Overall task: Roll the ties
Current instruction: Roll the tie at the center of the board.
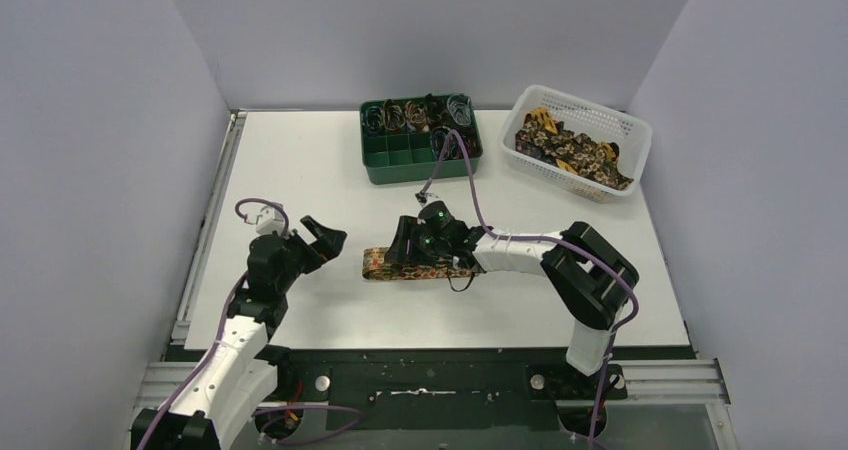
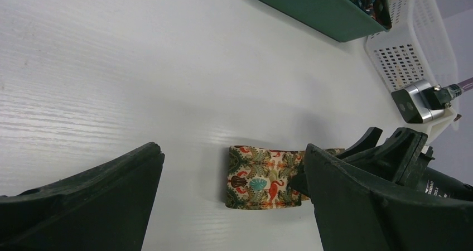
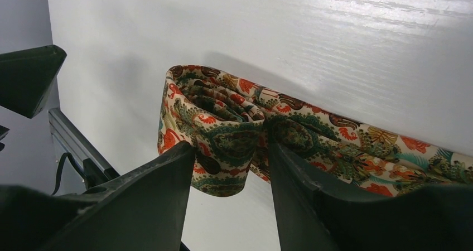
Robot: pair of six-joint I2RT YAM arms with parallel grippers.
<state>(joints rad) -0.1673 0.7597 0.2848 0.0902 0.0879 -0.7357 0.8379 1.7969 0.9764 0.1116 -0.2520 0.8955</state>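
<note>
Where right gripper [image 3: 231,153] is closing, tie [image 3: 220,114] folded over

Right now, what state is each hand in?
Left hand: open, holding nothing.
Right hand: half open, closing on the rolled end of the tie.

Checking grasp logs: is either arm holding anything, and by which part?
Right gripper is closing on the tie at its rolled-up end, not holding it yet. Left gripper is open, holding nothing.
</note>
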